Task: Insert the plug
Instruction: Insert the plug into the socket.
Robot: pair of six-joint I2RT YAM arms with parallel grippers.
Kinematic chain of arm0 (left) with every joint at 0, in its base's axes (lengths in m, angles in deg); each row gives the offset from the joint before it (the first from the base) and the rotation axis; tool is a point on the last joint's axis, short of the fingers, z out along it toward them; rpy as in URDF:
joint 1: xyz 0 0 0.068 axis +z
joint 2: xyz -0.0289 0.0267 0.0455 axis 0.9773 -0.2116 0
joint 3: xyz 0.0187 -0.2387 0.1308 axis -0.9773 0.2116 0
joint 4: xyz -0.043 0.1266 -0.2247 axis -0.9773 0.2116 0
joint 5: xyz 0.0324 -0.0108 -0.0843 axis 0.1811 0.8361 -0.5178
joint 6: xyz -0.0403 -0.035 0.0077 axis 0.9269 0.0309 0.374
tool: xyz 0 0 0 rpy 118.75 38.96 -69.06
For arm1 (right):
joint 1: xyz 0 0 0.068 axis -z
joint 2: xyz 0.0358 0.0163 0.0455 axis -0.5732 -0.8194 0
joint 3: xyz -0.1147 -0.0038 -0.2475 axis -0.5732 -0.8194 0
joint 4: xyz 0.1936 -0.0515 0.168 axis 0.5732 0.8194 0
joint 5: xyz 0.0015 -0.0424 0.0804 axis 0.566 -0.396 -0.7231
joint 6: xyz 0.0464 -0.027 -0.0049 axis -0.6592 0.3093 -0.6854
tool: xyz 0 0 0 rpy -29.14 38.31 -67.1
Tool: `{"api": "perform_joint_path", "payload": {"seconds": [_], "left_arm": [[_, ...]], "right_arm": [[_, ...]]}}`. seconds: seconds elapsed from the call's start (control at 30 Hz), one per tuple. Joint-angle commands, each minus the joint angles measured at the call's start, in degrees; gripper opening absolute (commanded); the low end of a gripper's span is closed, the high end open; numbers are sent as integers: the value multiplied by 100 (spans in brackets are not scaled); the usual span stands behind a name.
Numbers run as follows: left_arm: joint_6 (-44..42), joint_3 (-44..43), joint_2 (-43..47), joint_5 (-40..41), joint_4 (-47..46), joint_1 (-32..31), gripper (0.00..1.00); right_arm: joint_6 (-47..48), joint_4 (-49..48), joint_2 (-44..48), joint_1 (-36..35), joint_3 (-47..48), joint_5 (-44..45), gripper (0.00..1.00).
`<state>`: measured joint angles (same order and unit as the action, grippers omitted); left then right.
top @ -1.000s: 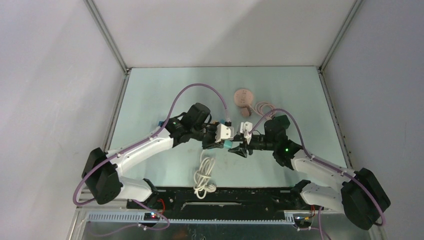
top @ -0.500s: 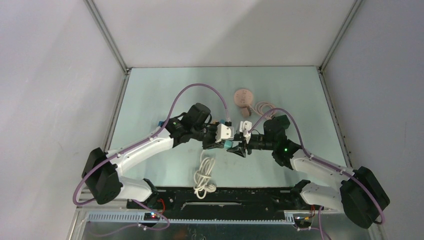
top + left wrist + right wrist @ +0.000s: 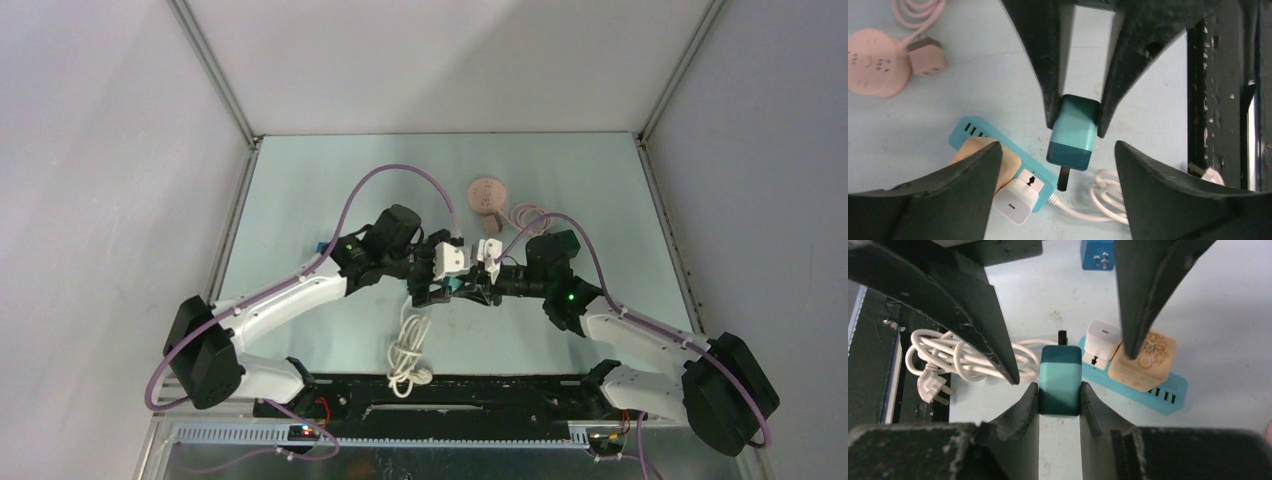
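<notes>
**Teal plug in the air in the right jaws, left jaws wide around it**

The teal plug (image 3: 1073, 132) is not on the bench (image 3: 300, 190). It hangs above it, between the two arms, near the end of the blue-green power strip (image 3: 1173, 390). The right jaws are closed on the body of the plug, with one finger (image 3: 1029, 407) on each flat side. This leaves the end with the pin (image 3: 1064, 179) free, and it points away from the right wrist. I judge this grip was chosen so that the arm can push the plug along its own length into a socket.

The left jaws stand wide, with one finger (image 3: 963, 195) on each side of the plug, and they do not touch it. With such a gap they carry nothing, so the plug depends only on the right grip. In my opinion the left arm is too close here and must make room before the plug can go down.

The strip lies flat on the bench. A white charger (image 3: 1100, 337) and a beige adapter (image 3: 1148, 365) are already in it, side by side. I cannot tell whether a free socket remains, because the fingers hide part of the strip. The pin seems to point more along the bench than down. I judge that the plug needs a turn first. A coiled white cable (image 3: 948, 360) lies just beside that end of the strip and may get in the way.
</notes>
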<state>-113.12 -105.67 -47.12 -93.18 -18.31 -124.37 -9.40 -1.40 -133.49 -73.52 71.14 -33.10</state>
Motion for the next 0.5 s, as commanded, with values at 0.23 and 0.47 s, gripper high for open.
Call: {"api": "perform_joint_path", "payload": {"seconds": [0.23, 0.47], "left_arm": [[2132, 327, 661, 2446, -2210, 357, 100], [3481, 370, 675, 3496, -2411, 1163, 100]], "right_arm": [[-568, -1828, -352, 51, -486, 1953, 0], [-769, -2497, -645, 55, -678, 2684, 0]]}}
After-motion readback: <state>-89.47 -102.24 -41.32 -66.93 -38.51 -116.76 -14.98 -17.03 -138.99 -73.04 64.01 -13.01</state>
